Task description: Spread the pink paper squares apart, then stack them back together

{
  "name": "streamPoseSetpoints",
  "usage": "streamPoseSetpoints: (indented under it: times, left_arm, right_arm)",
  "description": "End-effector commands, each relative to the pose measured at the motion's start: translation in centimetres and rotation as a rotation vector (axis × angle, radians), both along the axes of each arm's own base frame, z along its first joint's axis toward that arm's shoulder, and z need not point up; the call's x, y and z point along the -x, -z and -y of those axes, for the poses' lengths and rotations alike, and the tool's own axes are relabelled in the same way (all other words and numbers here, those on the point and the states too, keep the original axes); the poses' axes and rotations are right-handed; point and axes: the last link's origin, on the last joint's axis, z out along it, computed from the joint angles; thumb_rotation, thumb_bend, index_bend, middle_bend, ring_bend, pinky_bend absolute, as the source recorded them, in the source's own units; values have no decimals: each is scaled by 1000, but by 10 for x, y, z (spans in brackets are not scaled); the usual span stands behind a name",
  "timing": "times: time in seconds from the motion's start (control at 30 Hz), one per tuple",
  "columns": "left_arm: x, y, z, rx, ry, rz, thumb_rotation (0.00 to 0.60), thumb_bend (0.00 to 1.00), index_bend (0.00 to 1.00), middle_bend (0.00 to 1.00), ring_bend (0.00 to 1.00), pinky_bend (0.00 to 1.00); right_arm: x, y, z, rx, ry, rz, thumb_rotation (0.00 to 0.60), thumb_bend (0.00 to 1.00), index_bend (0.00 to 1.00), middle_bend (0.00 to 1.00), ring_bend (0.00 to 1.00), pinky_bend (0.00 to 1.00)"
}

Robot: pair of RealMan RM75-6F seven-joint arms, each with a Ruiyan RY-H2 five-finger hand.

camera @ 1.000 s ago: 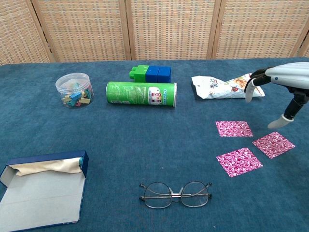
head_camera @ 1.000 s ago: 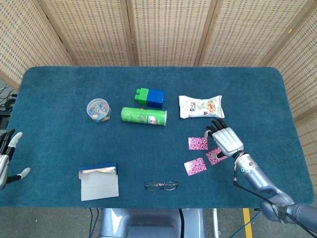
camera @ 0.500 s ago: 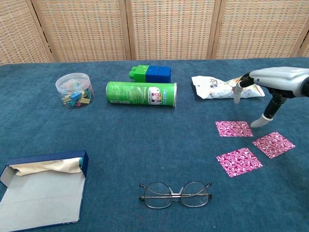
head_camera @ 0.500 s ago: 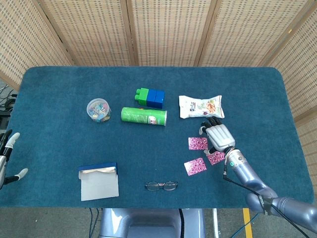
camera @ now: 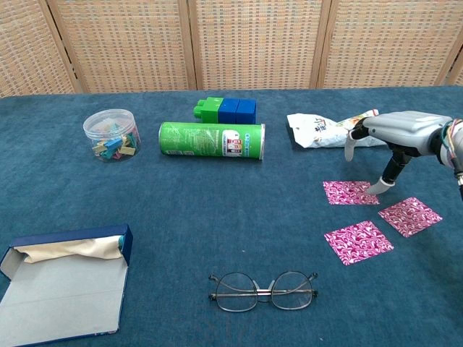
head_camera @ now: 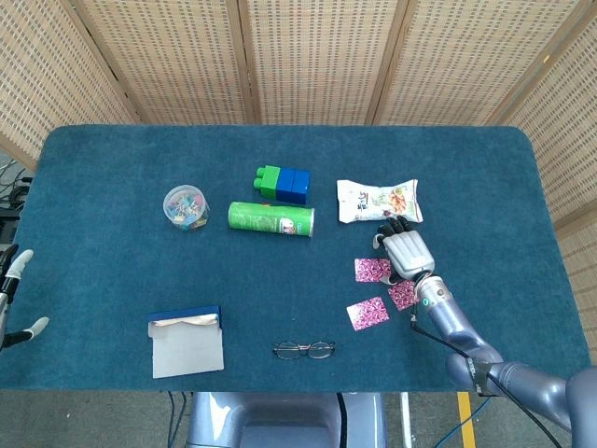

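Three pink paper squares [camera: 359, 216] lie apart at lower right, so we judge spreading done. Our right hand [camera: 387, 137], fingers spread and empty, hangs over the upper square [camera: 350, 192]; next it must slide that square onto a neighbour.

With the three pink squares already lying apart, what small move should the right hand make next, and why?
Probably lower the right hand slightly so a fingertip presses the far pink square, then slide it toward the other two. All three lie separate on the blue table, so stacking remains, and the thumb tip already sits at that square's right edge; whether it touches is unclear.
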Motion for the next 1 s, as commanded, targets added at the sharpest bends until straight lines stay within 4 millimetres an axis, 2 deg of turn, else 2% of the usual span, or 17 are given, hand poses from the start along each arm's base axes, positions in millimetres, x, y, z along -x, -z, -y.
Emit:
streamPoseSetpoints:
  times: [0.03, 0.57, 1.0]
  left_arm:
    - [0, 0, 0, -1, 0, -1, 600, 133, 36, 0, 0, 0]
    - [2, 2, 0, 6, -5, -1, 600, 133, 36, 0, 0, 0]
    - [2, 2, 0, 5, -6, -2, 600, 133, 36, 0, 0, 0]
  right_arm:
    - [4, 4, 0, -1, 7, -9, 600, 131, 356, 212, 0, 0]
    - [6, 15, -7, -24, -3, -17, 600, 131, 356, 212, 0, 0]
    - [12, 16, -6, -23, -3, -38, 600, 131, 356, 211, 0, 0]
